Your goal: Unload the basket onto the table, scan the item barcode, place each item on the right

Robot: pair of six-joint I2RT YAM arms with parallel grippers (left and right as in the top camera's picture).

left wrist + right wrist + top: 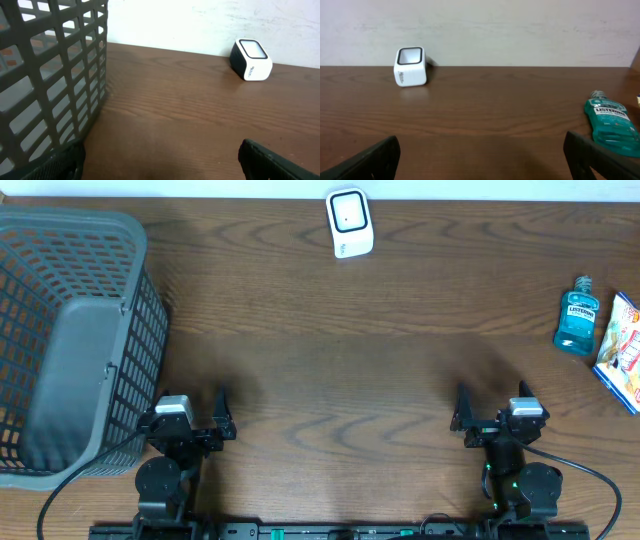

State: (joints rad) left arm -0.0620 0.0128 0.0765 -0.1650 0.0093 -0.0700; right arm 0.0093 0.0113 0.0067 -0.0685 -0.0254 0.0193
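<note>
- Grey plastic mesh basket (pixel 70 330) at the far left of the wood table (pixel 340 350); in the left wrist view its wall (pixel 55 75) fills the left side.
- Left gripper (pixel 185 417) at the near edge, just beside the basket's near right corner. Jaws spread wide, nothing between them. In the left wrist view its gripper (pixel 160 150) shows only as two dark fingers in the bottom corners, with bare table between.
- White barcode scanner (pixel 349 222) at the far edge, about centre, standing alone and well apart from both arms. Dark-framed window faces up and forward. It sits upper right in the left wrist view (pixel 251 59) and upper left in the right wrist view (pixel 410 66).
- Right gripper (pixel 498 418) at the near edge, right of centre. Jaws fully apart, empty; in the right wrist view (pixel 480 145) there is only table between the fingers.
- Blue-green Listerine mouthwash bottle (pixel 576 315) on the right side, lying flat with label up and cap toward the far edge. Nothing grips it, and it is well apart from the scanner. It appears at the right edge of the right wrist view (pixel 610 120).
- Snack packet (pixel 622 350), orange and white print, just right of the bottle at the table's right edge, partly cut off by the frame.
</note>
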